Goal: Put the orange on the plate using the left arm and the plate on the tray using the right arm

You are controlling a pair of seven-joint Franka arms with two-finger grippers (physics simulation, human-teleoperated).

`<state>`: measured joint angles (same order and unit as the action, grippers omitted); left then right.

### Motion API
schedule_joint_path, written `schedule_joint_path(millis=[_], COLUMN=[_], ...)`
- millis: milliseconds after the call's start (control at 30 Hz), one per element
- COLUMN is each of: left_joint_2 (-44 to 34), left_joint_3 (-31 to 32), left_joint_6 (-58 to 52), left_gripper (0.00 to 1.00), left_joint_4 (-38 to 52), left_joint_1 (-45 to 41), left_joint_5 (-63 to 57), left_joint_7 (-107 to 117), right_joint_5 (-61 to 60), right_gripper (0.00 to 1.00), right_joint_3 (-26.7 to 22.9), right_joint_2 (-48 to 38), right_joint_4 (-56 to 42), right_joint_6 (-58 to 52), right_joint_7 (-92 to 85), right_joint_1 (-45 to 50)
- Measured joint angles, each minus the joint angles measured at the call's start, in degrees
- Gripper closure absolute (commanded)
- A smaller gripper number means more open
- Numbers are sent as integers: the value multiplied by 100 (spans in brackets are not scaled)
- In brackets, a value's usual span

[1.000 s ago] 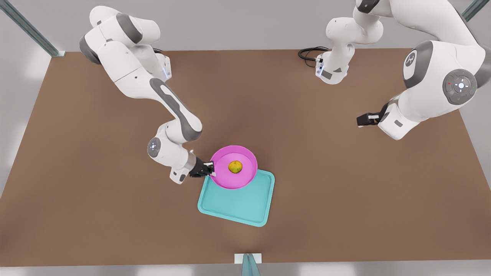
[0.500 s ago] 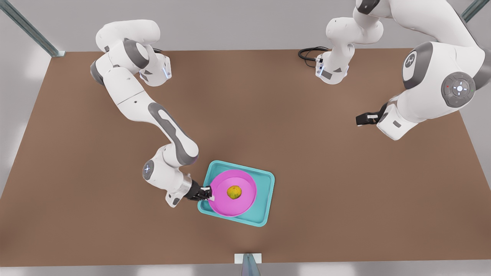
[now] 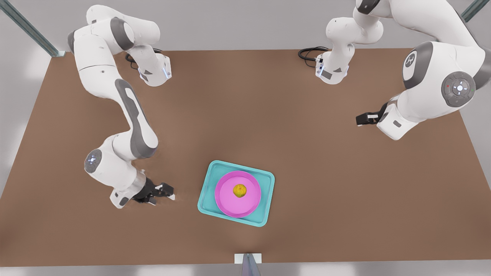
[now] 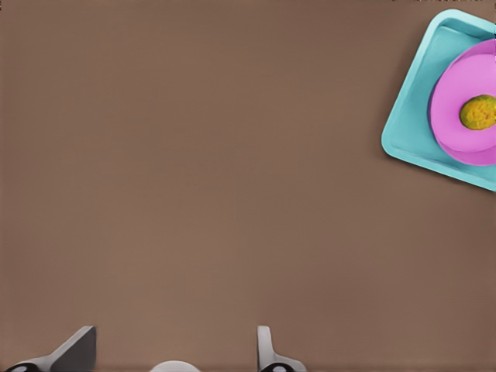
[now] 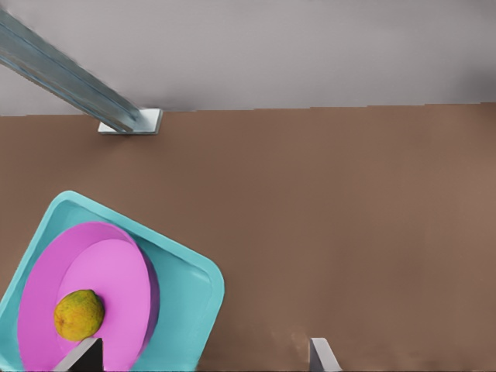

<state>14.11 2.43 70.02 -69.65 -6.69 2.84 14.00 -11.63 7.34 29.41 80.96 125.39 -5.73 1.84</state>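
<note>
The orange (image 3: 239, 190) lies in the middle of the pink plate (image 3: 230, 205), and the plate rests flat inside the teal tray (image 3: 206, 205). My right gripper (image 3: 164, 191) is low over the table on the front view's left of the tray, open and holding nothing. The right wrist view has the orange (image 5: 78, 315), plate (image 5: 105, 267) and tray (image 5: 194, 298) just past its spread fingertips (image 5: 84, 355). My left gripper (image 3: 362, 119) waits high at the front view's right, open. Its wrist view looks down on the distant tray (image 4: 411, 136), plate (image 4: 453, 116) and orange (image 4: 479, 112).
Brown table (image 3: 307, 172) all around the tray. A metal post foot (image 3: 247, 258) stands at the near table edge, and the same post (image 5: 128, 120) appears in the right wrist view. A black cable (image 3: 308, 53) lies by the far arm base.
My right gripper carried the plate with the orange onto the tray, let go and opened. It then drew back toward the front view's left. The left arm has barely moved.
</note>
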Motion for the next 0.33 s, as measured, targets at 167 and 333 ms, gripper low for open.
schedule_joint_path(millis=[167, 333], left_joint_2=[-67, -285], left_joint_3=[-144, -185], left_joint_6=[-245, -944], left_gripper=[0, 0], left_joint_4=[199, 494], left_joint_1=[-3, -2], left_joint_5=[1, 133], left_joint_7=[-7, -58], right_joint_5=[1639, 2128], right_gripper=[0, 0], right_joint_3=[-840, -864], right_joint_2=[-2027, -2260], right_joint_4=[54, 197], right_joint_6=[-2636, -3865], right_joint_7=[4, 2], right_joint_1=[-16, 17])
